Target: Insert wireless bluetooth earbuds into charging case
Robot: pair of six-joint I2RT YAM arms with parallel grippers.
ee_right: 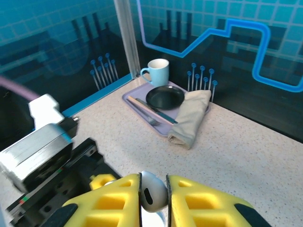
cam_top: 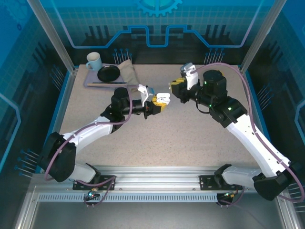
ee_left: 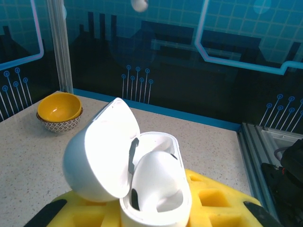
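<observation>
My left gripper point(cam_top: 158, 102) is shut on a white charging case point(cam_top: 163, 98), held above the middle of the table. In the left wrist view the case point(ee_left: 161, 201) stands between the yellow fingers point(ee_left: 213, 198) with its lid point(ee_left: 97, 156) swung open to the left. A white earbud point(ee_left: 156, 177) lies inside it. My right gripper point(cam_top: 175, 88) hangs just right of the case and slightly farther back. Its yellow pads pinch another white earbud point(ee_right: 152, 191). That gripper point(ee_right: 152, 201) sits a little higher than the left gripper.
A lilac tray point(cam_top: 91, 84) at the back left carries a pale blue mug point(cam_top: 93, 61), a black plate point(cam_top: 108, 73), a folded cloth point(cam_top: 127, 71) and cutlery. A yellow bowl point(ee_left: 59, 110) stands on the table beyond the case in the left wrist view.
</observation>
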